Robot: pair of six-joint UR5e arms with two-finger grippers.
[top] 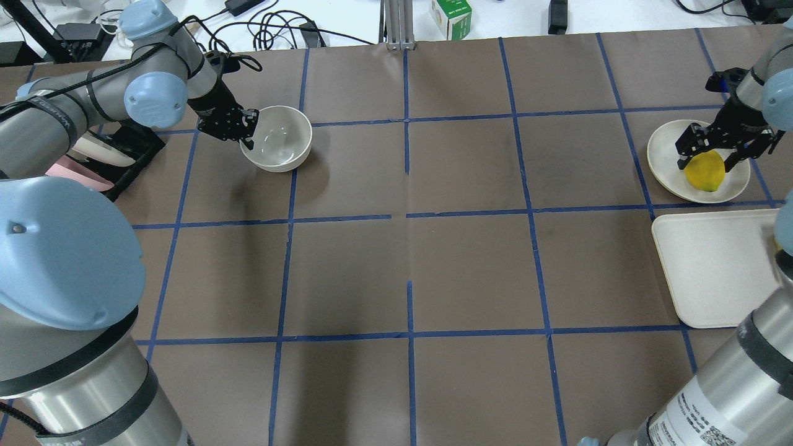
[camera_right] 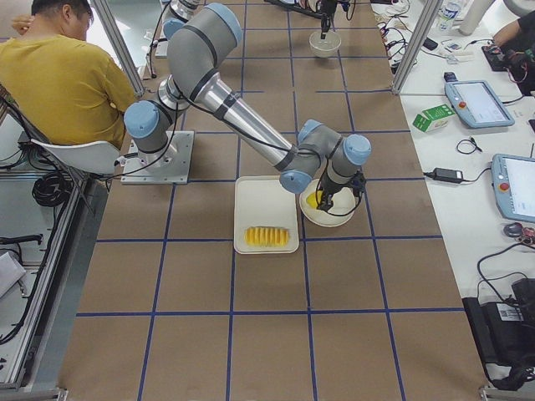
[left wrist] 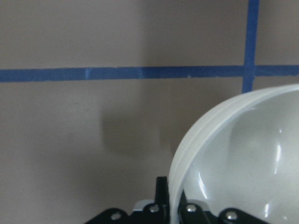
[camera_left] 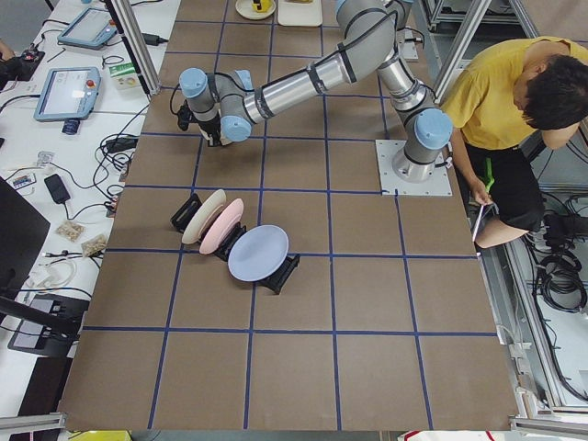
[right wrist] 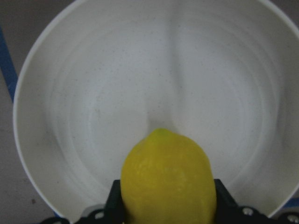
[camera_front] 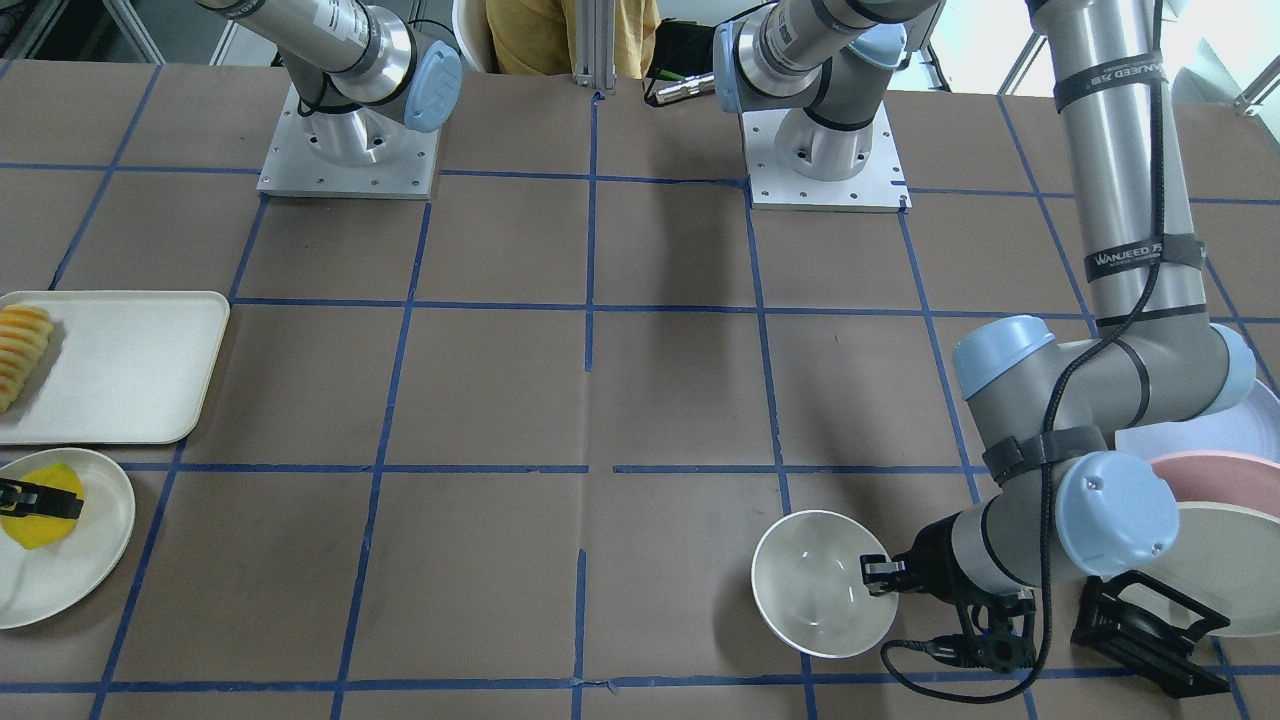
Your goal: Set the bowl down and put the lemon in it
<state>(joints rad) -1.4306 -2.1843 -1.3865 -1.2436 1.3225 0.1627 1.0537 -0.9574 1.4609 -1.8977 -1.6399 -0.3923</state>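
Note:
The off-white bowl (camera_front: 815, 590) (top: 279, 141) is held tilted above the table, left of centre in the overhead view. My left gripper (camera_front: 870, 577) (top: 246, 134) is shut on its near rim, one finger inside and one outside; the left wrist view shows the rim (left wrist: 205, 135) between the fingers. The yellow lemon (top: 705, 171) (camera_front: 42, 508) (right wrist: 168, 179) lies on a flat cream plate (top: 666, 164) (right wrist: 117, 70) at the far right. My right gripper (top: 708, 155) (camera_front: 35, 497) is closing on the lemon's sides, low over the plate.
A cream tray (camera_front: 120, 370) (top: 712, 266) with sliced ridged food (camera_front: 22, 345) lies next to the plate. A black rack with pastel plates (camera_front: 1200, 540) (camera_left: 234, 243) stands beside the left arm. A person in yellow (camera_left: 514, 92) sits behind the robot bases.

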